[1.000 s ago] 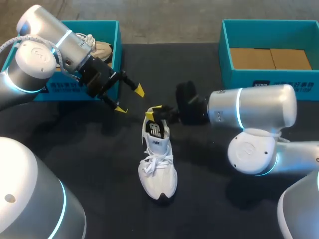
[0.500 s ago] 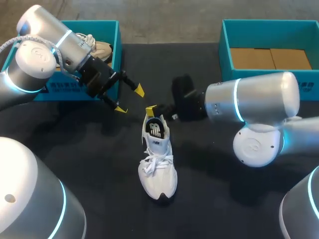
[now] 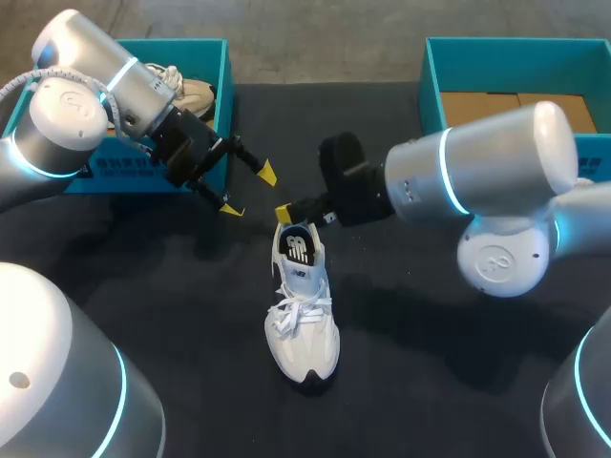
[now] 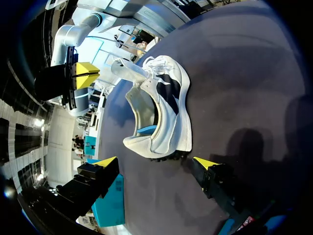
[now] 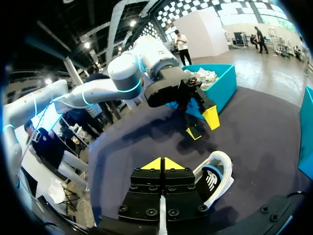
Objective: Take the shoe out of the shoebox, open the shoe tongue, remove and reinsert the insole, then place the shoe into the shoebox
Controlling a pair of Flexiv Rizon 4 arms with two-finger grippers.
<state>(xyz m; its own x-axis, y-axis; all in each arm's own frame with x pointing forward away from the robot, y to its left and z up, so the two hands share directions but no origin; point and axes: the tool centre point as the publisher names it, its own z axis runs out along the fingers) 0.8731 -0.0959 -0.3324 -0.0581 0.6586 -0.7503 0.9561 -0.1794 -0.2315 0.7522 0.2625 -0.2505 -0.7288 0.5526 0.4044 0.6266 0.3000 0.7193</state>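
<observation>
A white shoe (image 3: 302, 305) stands upright on the black table, toe toward me; its dark insole (image 3: 299, 250) shows inside. My right gripper (image 3: 286, 212) hovers just beyond the heel, shut with nothing between its tips. In the right wrist view the right gripper (image 5: 163, 164) has its tips pressed together, and the shoe (image 5: 215, 178) lies beside it. My left gripper (image 3: 248, 191) hangs open to the left of the heel, apart from it. In the left wrist view the left gripper (image 4: 155, 162) faces the shoe's heel (image 4: 161, 142), and the shoe is ahead of its fingers.
A teal shoebox (image 3: 225, 67) at the back left holds a beige shoe (image 3: 191, 93). A second teal shoebox (image 3: 431, 95) with a bare cardboard floor stands at the back right. My left arm reaches in front of the left box.
My right gripper has shut and drawn slightly left and back from the shoe's heel, its arm swinging up. The left arm and the shoe have stayed put.
</observation>
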